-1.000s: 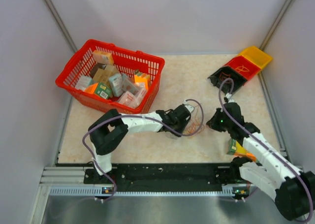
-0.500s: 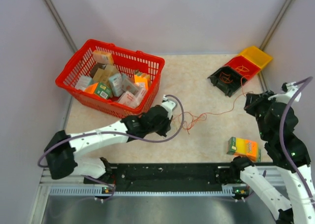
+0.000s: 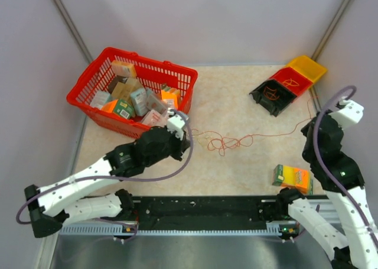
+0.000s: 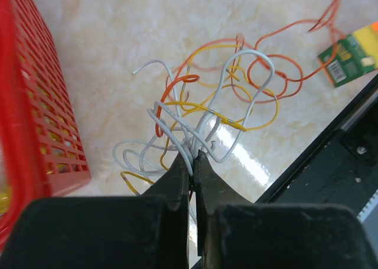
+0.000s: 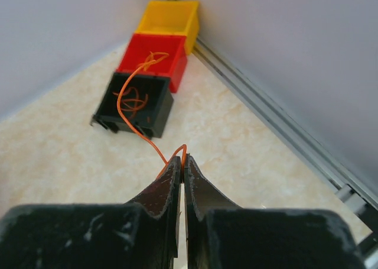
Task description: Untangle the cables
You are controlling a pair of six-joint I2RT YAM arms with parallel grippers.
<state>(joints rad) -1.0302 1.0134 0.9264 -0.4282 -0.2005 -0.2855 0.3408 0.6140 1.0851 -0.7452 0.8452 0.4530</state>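
Observation:
The cables [image 3: 227,143] lie mid-table as a loose tangle of thin orange, yellow and white wires [image 4: 212,103]. My left gripper [image 3: 188,138] sits at the tangle's left end, beside the basket. In the left wrist view it [image 4: 193,156] is shut on a few white strands. My right gripper [image 3: 310,120] is at the right edge, shut on one orange strand [image 5: 183,156]. That strand stretches from the tangle to the jaws. From the jaws its loose end sticks up in the air.
A red basket [image 3: 133,91] [image 4: 35,103] full of small boxes stands at the back left, close to my left gripper. Black, red and yellow bins [image 3: 289,80] sit at the back right. An orange-green box [image 3: 291,177] lies front right. A black rail [image 3: 201,213] runs along the near edge.
The left gripper has shut on the tangle and drawn left toward the basket. The right arm has swung right and back with the orange strand, spreading the tangle out.

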